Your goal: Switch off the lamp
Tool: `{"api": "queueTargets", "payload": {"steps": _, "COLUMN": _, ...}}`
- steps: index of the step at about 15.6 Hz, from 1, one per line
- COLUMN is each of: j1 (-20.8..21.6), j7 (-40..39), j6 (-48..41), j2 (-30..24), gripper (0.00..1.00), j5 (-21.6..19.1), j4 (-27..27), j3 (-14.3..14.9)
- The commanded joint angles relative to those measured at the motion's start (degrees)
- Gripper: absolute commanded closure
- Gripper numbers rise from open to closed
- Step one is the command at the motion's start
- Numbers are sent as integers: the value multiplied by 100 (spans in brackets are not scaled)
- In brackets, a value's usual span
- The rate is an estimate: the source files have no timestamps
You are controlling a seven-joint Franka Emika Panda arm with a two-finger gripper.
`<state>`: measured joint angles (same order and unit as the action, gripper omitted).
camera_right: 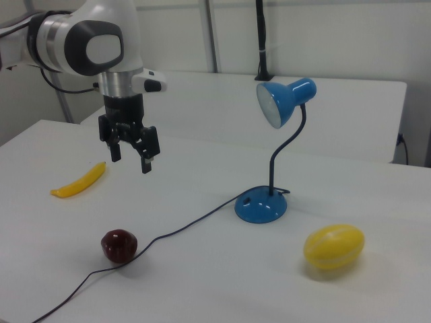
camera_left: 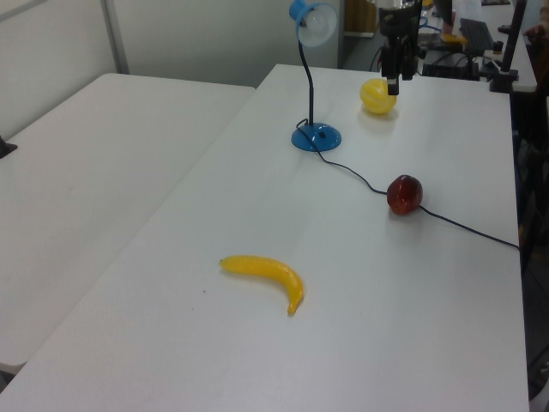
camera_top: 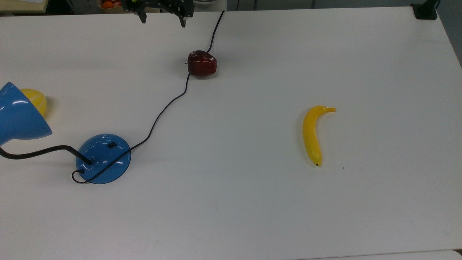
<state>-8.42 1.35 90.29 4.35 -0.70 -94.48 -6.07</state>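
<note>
The blue lamp stands at the top view's left, its round base carrying a small black switch. A black bendy neck rises to the cone shade. In the right view the base sits under the shade; I cannot tell if it is lit. Its black cord runs past a dark red apple to the table's far edge. My gripper hangs open and holds nothing at the top view's top edge, far from the base. It is also high above the table in the right view.
The dark red apple lies against the cord. A banana lies at the top view's right. A round yellow fruit sits behind the shade. In the left view the gripper hangs above that yellow fruit.
</note>
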Motion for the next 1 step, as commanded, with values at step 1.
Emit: {"api": "queueTargets", "payload": {"steps": 1, "j1": 7, "j7": -65, "j6": -47, "j2": -136, "gripper": 0, "j5": -114, "j4": -158, "j3": 53}}
